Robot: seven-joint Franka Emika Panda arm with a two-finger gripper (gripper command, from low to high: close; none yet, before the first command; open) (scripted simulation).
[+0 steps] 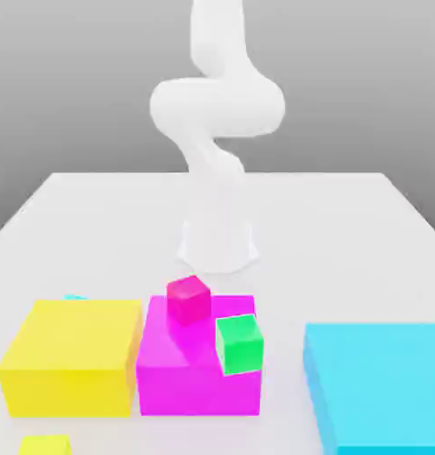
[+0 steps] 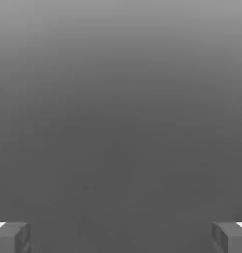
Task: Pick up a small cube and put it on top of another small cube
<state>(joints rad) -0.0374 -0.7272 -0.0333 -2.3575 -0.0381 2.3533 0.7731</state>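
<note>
Robot arm [image 1: 218, 107]: all white, smooth w/ rounded joints & a wide, angular white base [image 1: 217, 247]. Gripper [image 2: 121, 237]: dark grey, blocky fingertips [image 2: 12, 238] w/ small white patches behind, approx. triangular.

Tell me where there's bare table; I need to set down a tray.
The table has its widest bare stretch beyond the blocks, either side of the arm's base. Another patch lies between the magenta block and large cyan block. It's crowded where the yellow block nearly meets the magenta one.
</note>
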